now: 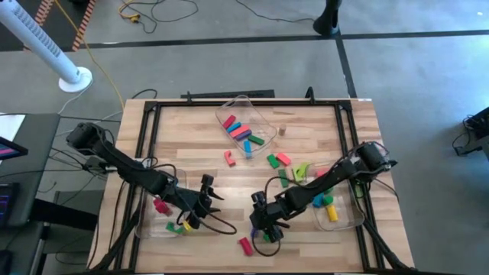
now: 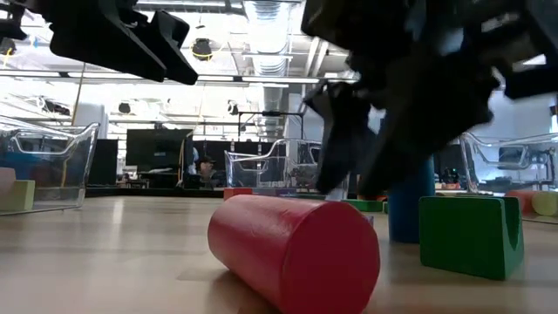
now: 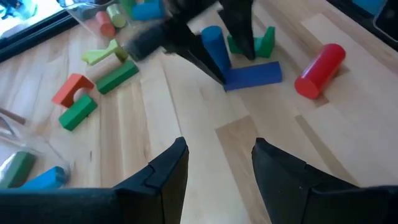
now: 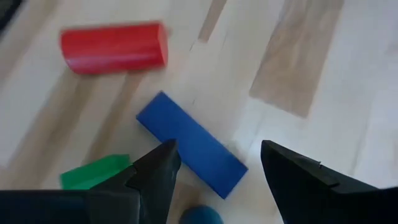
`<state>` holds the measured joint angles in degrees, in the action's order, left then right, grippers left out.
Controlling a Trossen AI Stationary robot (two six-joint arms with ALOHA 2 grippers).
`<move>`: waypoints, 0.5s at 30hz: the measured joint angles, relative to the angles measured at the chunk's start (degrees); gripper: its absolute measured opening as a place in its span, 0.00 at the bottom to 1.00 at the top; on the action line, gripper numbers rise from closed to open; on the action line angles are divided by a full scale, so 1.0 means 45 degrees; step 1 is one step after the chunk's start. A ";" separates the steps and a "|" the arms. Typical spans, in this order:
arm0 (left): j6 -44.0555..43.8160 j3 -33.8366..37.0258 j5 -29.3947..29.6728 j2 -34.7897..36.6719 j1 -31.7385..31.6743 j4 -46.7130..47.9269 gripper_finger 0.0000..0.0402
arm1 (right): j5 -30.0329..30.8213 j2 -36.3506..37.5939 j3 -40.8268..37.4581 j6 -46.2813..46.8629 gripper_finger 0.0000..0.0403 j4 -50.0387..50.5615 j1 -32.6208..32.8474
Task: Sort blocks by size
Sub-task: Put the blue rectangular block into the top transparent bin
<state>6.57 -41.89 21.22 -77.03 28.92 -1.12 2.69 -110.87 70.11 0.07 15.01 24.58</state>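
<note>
While both arms reach low over the near half of the table, the right gripper [image 4: 214,168] hangs with fingers spread wide and nothing between them, directly above a blue bar [image 4: 189,144] lying flat; beside that bar lie a red cylinder [image 4: 114,46], a green arch block [image 4: 93,173] and an upright blue cylinder [image 3: 213,46]. Left gripper [image 3: 217,165]: parted about halfway, empty, above bare wood near the left clear bin [image 1: 145,225], which holds a few blocks. Step in hand, as judged: the right arm is lining up a pick of the blue bar; next move calls for a straight descent astride its narrow width, without nudging the cylinder that could roll. Remaining blocks: a loose scatter at mid-table [image 1: 286,166], more in the far bin [image 1: 260,122] and the right bin [image 1: 344,218]. Surface: pale butcher-block wood in a dark frame. Room: grey floor, cables, a white post at far left
</note>
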 joint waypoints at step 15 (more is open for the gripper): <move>-0.0073 0.0004 -0.0002 0.0000 -0.0008 0.0037 0.42 | 0.0206 -0.0281 0.0024 0.0053 0.64 0.0629 -0.0081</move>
<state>6.24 -41.87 21.21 -77.03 28.88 -0.95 3.61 -112.14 70.22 0.30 17.84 24.22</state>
